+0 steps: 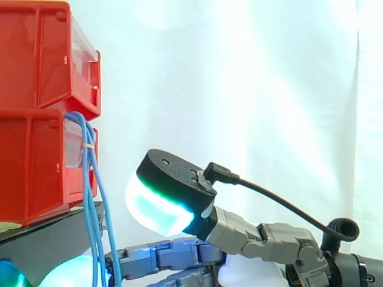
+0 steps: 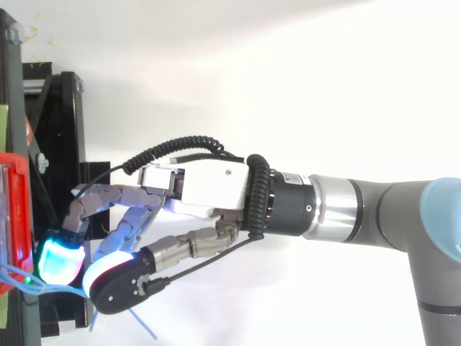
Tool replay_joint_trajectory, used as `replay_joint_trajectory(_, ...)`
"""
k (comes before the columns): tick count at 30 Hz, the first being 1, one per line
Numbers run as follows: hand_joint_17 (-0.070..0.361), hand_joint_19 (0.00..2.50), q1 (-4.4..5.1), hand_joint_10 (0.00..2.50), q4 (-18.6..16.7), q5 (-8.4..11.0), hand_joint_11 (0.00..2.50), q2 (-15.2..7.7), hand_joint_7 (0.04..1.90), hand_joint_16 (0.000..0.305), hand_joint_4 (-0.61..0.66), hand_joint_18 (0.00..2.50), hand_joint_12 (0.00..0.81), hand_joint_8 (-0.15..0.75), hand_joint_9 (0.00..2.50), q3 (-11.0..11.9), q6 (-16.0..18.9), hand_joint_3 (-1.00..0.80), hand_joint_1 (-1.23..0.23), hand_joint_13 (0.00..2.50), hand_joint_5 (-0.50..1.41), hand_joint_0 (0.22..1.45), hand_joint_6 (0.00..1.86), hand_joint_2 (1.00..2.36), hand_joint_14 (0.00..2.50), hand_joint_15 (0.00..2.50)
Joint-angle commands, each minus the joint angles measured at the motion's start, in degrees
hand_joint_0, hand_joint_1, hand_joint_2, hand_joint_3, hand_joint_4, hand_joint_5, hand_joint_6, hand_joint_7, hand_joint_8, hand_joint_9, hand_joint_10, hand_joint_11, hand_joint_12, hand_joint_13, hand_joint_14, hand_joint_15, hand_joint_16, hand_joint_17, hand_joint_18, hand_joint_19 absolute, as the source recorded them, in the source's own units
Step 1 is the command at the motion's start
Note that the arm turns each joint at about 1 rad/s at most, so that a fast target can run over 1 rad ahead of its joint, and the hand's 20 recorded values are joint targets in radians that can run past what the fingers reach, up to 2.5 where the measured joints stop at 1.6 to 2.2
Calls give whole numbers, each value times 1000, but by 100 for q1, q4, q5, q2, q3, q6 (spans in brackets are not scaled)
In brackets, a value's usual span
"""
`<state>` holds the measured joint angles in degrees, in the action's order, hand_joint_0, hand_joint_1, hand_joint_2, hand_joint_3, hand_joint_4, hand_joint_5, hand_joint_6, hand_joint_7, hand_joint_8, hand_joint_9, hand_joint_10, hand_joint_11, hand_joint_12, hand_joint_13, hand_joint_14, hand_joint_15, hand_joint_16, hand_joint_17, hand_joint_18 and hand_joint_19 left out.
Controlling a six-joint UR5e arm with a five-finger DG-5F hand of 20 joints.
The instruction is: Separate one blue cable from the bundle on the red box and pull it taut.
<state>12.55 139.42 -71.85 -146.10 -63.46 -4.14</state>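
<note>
A bundle of thin blue cables (image 1: 91, 179) hangs from the front of the lower red bin (image 1: 36, 167) and drops past the stand's edge. In the top view a blue strand (image 2: 21, 283) leaves the bin (image 2: 14, 216) beside the glowing pads. My hand (image 2: 216, 189) reaches in from the right, low in the side view. Its fingers (image 1: 173, 254) lie nearly straight at the cables' lower part, and the strands cross in front of them. The thumb pad (image 1: 157, 210) is raised well above the fingers, to the right of the cables and apart from them. The hand is open.
A second red bin (image 1: 42, 54) sits stacked on the lower one. Both rest on a black stand (image 2: 57, 144) at the left. A white curtain hangs behind. A loose blue cable end (image 2: 146, 328) pokes out below the hand.
</note>
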Motion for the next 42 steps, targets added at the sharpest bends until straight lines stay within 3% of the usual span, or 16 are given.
replay_joint_trajectory(1,78,10,2,14,112,-31,388,29,778,35,246,0,304,232,1050,71,10,-500,-540,1205,-134,520,502,1000,20,458)
replay_joint_trajectory(9,77,8,10,14,481,-57,386,178,785,34,241,0,301,228,1053,71,10,-500,-567,1248,-134,527,502,1000,21,487)
replay_joint_trajectory(11,77,8,10,17,701,-66,393,266,784,34,241,0,301,228,1054,71,10,-500,-572,1251,-134,528,502,1000,21,486)
replay_joint_trajectory(12,77,9,10,15,1009,-75,401,380,783,34,241,0,302,228,1054,71,10,-500,-576,1258,-134,528,502,1000,20,489)
replay_joint_trajectory(19,77,17,10,15,1527,-83,407,512,784,34,239,0,304,219,1059,71,-26,-500,-582,1238,-133,529,502,1000,22,491)
replay_joint_trajectory(33,78,6,10,18,1747,-57,523,776,805,35,254,0,304,222,1148,71,-87,-500,-584,1267,-130,530,502,1000,22,517)
replay_joint_trajectory(42,77,21,37,19,1721,-57,545,776,874,34,245,7,299,224,1178,115,-96,-500,-625,1269,-118,540,502,1000,23,530)
